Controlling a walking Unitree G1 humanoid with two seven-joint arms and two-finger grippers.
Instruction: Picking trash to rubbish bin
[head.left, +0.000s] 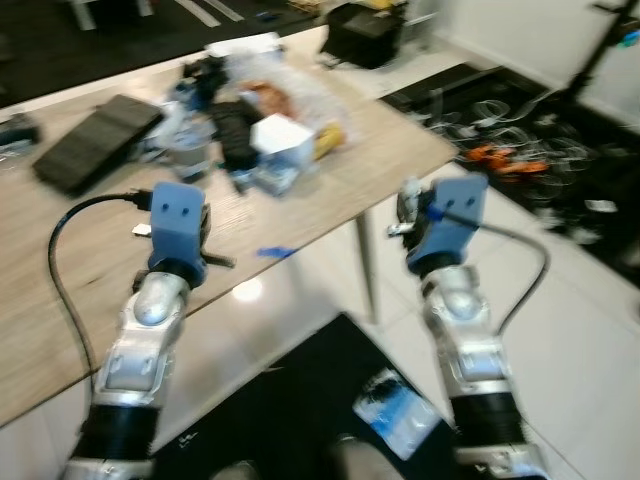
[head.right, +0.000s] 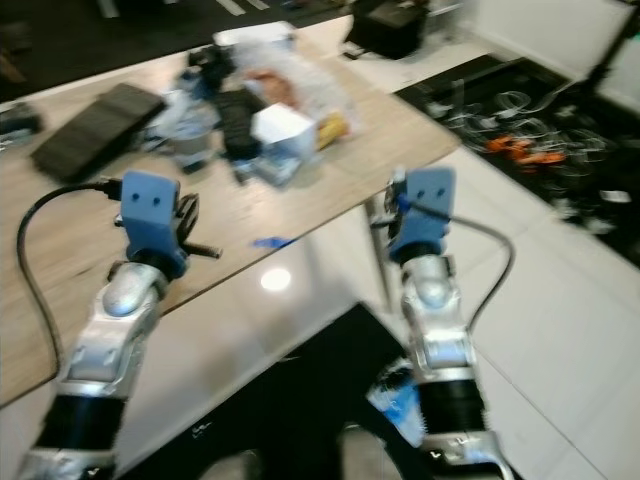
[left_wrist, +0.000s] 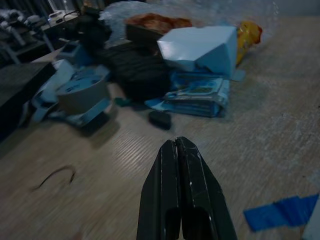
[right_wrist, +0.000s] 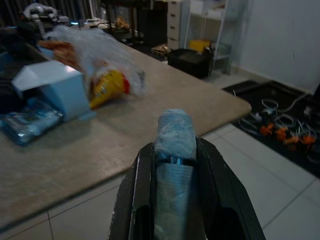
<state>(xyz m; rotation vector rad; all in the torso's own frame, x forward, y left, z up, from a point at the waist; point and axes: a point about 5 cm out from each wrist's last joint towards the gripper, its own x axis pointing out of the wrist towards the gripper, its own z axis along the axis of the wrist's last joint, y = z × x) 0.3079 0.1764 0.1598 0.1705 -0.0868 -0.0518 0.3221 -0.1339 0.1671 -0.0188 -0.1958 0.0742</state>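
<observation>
- A crumpled blue-white wrapper (right_wrist: 174, 131) is clamped between the fingers of the right tool (right_wrist: 175, 150), so one piece of trash is already picked and held clear of the tabletop (head.left: 330, 205).
- The right tool is carried out past the tabletop's edge, over the white tiled floor (head.left: 560, 330); this reads as transport toward a bin, though no bin can be made out.
- The left tool (left_wrist: 179, 150) is held low over the bare wood with its fingers pressed together and nothing between them; it is judged to be waiting, or lined up for the next pick.
- A strip of blue tape (left_wrist: 280, 212) lies on the wood just beside the left tool, near the tabletop's edge.
- The rest of the trash is heaped well ahead of the left tool: a white-blue carton (left_wrist: 202, 47), a blue packet (left_wrist: 197, 92) under it, a yellow snack bag (right_wrist: 107, 86) and a clear plastic bag (right_wrist: 95, 45) bundled over it.
- A grey cup (left_wrist: 82, 95) lies in the heap; its contents cannot be told.
- The clear bag seems to hold food wrappers, reddish-brown at the top; more is blurred.
- A flat dark case (head.left: 95, 140) rests apart from the heap and looks like no trash.
- Another blue packet (head.left: 395, 410) lies on the floor by the robot's feet, still to be collected.
</observation>
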